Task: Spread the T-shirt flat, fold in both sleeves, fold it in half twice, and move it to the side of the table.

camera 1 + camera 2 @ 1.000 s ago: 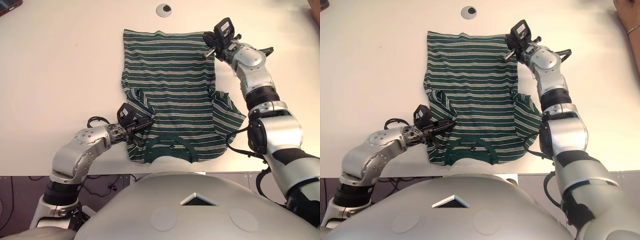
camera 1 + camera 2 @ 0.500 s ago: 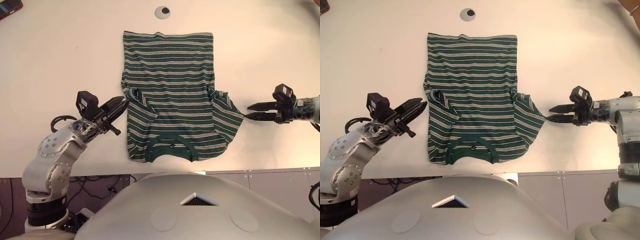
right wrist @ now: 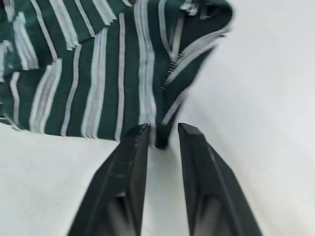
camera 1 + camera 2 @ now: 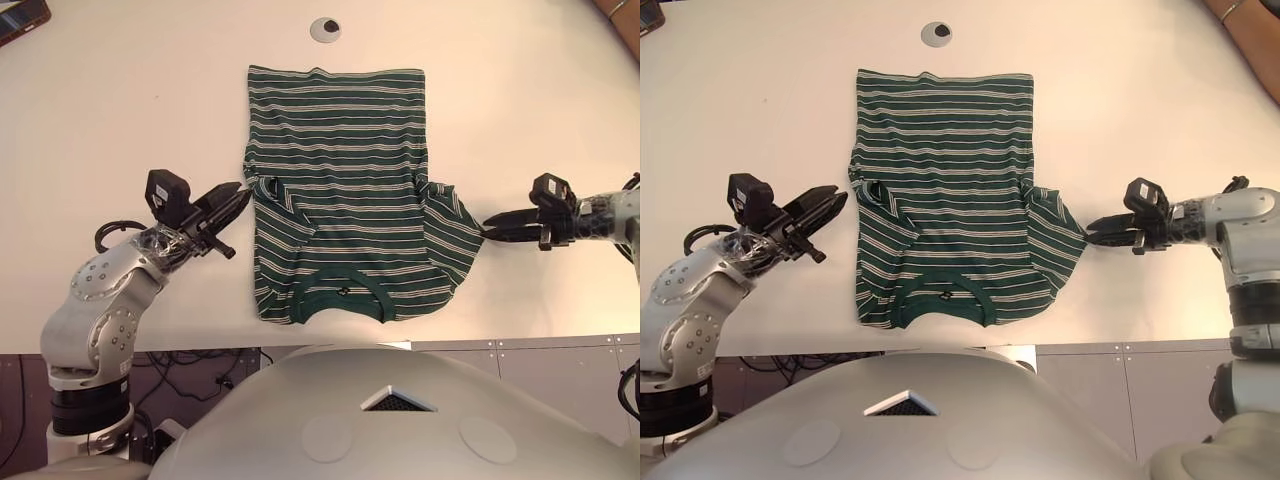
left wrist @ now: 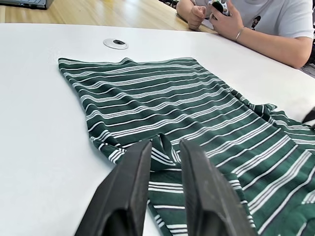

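A dark green T-shirt (image 4: 340,170) with white stripes lies flat on the white table (image 4: 120,110), collar at the near edge. Its left sleeve (image 4: 266,190) is bunched inward against the body. Its right sleeve (image 4: 455,222) fans out to the side. My left gripper (image 4: 240,200) is open just off the shirt's left edge, pointing at the bunched sleeve (image 5: 157,147). My right gripper (image 4: 488,225) is open at the tip of the right sleeve. The sleeve hem (image 3: 170,125) lies between its two fingers.
A round grey grommet (image 4: 326,28) sits in the table beyond the shirt's hem. A dark object (image 4: 20,12) lies at the far left corner. A person (image 5: 256,19) sits at the far side, an arm (image 4: 1240,35) resting near the far right corner. Bare table flanks the shirt.
A second ago both grippers were on the shirt; they then pulled out to the sides. Since half a second ago only the right one has moved inward, reaching the right sleeve's tip.
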Motion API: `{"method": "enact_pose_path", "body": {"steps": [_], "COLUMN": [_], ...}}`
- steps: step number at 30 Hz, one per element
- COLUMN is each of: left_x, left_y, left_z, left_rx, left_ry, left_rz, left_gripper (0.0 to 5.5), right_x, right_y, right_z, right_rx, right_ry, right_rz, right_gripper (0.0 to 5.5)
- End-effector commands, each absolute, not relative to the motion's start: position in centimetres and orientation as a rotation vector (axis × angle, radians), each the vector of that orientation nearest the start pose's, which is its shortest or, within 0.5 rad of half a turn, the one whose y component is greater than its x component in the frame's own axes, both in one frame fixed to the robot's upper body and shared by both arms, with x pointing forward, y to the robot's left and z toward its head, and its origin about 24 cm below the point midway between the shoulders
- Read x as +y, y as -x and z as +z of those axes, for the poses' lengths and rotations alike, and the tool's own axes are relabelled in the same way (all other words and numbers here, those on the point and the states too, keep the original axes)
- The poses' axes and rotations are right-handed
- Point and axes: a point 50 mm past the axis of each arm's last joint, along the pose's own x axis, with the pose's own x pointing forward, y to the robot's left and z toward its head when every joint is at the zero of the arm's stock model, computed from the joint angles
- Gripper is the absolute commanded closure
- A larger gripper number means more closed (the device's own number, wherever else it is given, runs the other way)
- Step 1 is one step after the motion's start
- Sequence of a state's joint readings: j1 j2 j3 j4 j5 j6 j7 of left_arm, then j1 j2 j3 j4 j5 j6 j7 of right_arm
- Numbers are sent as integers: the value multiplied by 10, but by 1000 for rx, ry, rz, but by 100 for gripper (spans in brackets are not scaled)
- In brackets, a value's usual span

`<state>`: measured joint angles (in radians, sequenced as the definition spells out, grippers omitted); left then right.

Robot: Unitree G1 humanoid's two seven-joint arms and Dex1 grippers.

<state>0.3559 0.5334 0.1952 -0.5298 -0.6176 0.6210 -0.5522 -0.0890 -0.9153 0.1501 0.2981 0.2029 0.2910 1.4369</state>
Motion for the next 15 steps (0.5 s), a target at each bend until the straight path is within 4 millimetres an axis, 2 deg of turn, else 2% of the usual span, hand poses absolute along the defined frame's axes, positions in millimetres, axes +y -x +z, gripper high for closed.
{"method": "enact_pose_path", "body": {"steps": [1, 4, 8, 11, 13, 15], "left_x": [216, 218, 217, 216, 215, 215], "left_y": [-172, -173, -173, -174, -175, -177], "left_z": [72, 70, 68, 65, 64, 64], "left_rx": [395, 395, 398, 401, 402, 401], "left_ry": [121, 122, 126, 130, 131, 130], "left_rz": [-560, -545, -543, -544, -544, -549], "left_gripper": [452, 452, 452, 452, 452, 452], "right_x": [-286, -282, -266, -246, -230, -218], "right_y": [-175, -182, -207, -214, -213, -212], "right_z": [8, 11, 46, 70, 77, 74], "right_rx": [1125, 1088, 923, 843, 836, 839], "right_ry": [144, 138, 9, -90, -104, -103], "right_rz": [1234, 1209, 1226, 1328, 1419, 1467], "right_gripper": [517, 545, 545, 545, 545, 545]}}
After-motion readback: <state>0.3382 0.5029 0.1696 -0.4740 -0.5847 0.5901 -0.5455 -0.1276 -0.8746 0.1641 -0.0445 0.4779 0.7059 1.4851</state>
